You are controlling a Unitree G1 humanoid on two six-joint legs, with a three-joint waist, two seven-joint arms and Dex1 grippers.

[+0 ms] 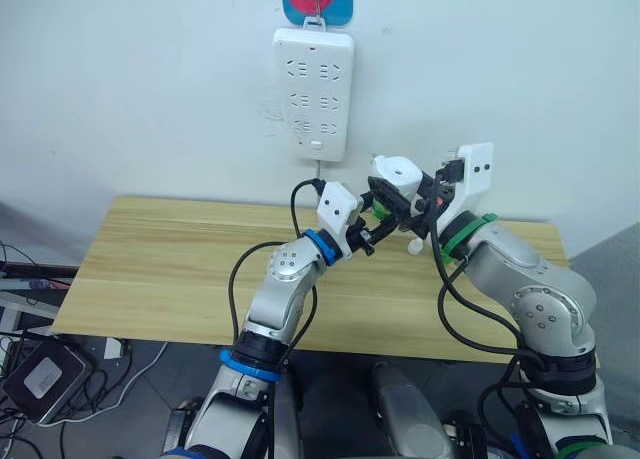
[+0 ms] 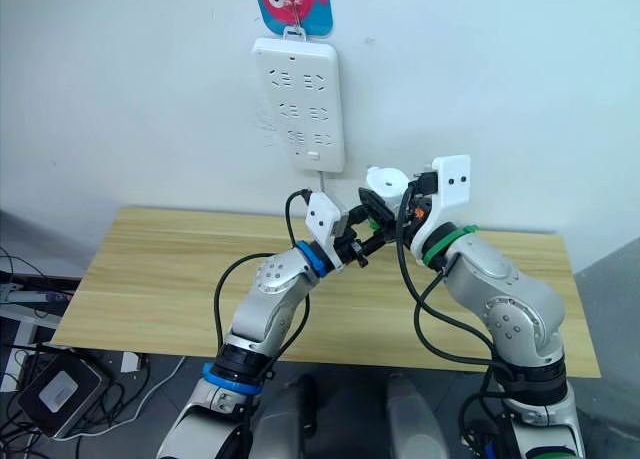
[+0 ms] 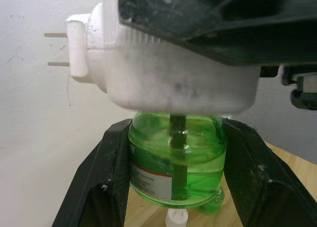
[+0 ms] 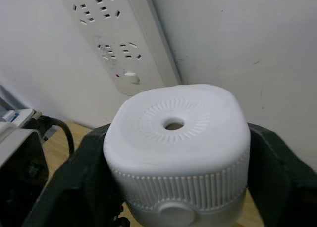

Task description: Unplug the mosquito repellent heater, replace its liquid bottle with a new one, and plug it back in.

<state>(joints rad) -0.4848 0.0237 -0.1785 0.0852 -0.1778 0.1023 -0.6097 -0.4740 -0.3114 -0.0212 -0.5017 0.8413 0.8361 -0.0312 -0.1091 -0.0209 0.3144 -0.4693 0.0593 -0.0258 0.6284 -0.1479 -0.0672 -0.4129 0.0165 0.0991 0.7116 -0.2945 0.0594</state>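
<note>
Left eye view: we see the white rounded plastic mosquito repellent heater (image 1: 396, 171) held up in the air above the pale wooden counter (image 1: 160, 269), just below and to the right of the long white rectangular power strip (image 1: 314, 91) hanging on the wall. The right claw (image 1: 405, 191) is clamped on the heater's sides, and the left claw (image 1: 385, 211) reaches in from beneath it. A small white cap-like piece (image 1: 415, 246) lies on the counter under the two claws.

Left wrist view: here we look at the heater from the side, its two metal plug pins (image 3: 55, 49) sticking out free toward the wall. The clear green liquid bottle (image 3: 176, 160) sits screwed in below the dome, a dark wick running down its middle, and the left claw's black fingers (image 3: 101, 182) are pressed against both sides of the bottle.

Right wrist view: we see the heater's top with its round hole, the black fingers (image 4: 81, 172) tight on either flank, the power strip behind.
</note>
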